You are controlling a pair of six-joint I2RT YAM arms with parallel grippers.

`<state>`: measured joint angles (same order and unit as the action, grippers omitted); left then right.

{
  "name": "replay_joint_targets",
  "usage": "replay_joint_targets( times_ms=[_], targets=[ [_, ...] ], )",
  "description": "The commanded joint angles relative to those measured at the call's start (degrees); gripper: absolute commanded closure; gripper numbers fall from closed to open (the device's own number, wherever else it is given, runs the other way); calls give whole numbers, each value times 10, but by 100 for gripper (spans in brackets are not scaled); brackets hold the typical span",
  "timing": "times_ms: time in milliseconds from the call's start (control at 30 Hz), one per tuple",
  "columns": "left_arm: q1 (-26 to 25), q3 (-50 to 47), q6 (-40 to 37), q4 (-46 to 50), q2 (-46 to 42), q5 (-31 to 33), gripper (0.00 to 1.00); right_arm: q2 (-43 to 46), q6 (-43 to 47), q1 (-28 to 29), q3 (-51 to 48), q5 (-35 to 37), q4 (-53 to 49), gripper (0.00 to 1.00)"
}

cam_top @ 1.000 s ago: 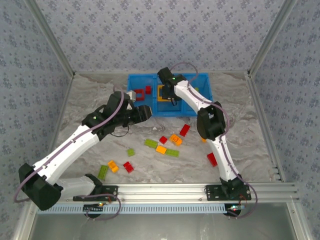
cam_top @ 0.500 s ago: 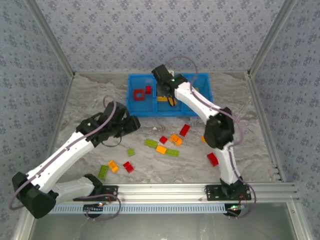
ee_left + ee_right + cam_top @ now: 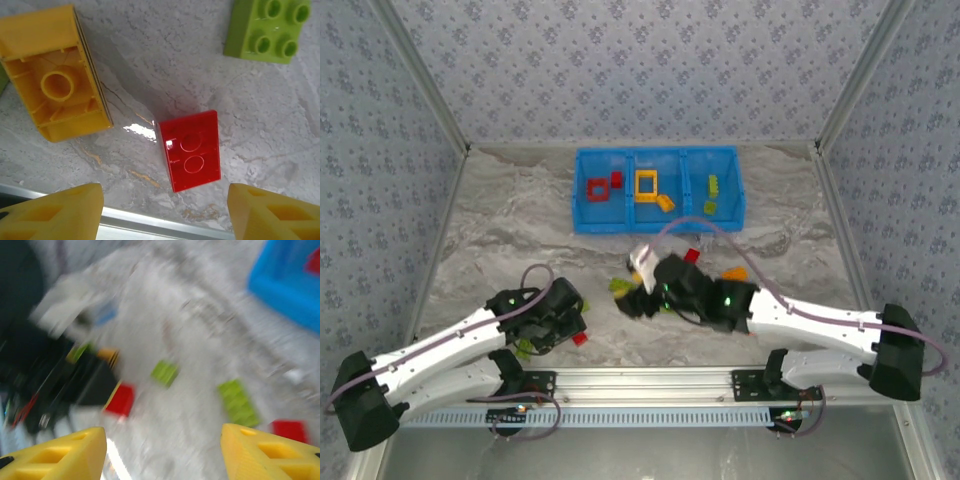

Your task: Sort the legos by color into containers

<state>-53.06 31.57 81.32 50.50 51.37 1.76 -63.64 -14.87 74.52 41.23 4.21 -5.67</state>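
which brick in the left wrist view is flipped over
The yellow brick: its hollow underside faces the camera, while the red brick and green brick show their studs.

**Tray Sitting Far Back, Loose Bricks Lying Nearer**

The tray point(image 3: 620, 226) is sitting at the far middle of the table point(image 3: 500, 220), with bricks point(image 3: 646, 185) lying in all three compartments. Loose bricks point(image 3: 692, 257) are lying in front of it. The left gripper point(image 3: 560, 318) is hanging near the front edge, over one brick point(image 3: 190, 150). A second brick point(image 3: 55, 100) and a third brick point(image 3: 267, 30) are lying either side. The right gripper point(image 3: 632, 300) is hanging to its right.
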Motion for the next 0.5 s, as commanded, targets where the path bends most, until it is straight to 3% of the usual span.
replay_joint_targets(
  times_ms=[0, 300, 467],
  targets=[
    [-4, -3, 33, -47, 20, -6, 32, 26, 3, 60, -25, 49, 60, 35],
    [-4, -6, 24, -87, 84, 1, 31, -9, -34, 103, -17, 81, 61, 36],
    [-4, -18, 21, -102, 103, 5, 39, -13, -37, 102, -11, 92, 54, 35]
  ],
)
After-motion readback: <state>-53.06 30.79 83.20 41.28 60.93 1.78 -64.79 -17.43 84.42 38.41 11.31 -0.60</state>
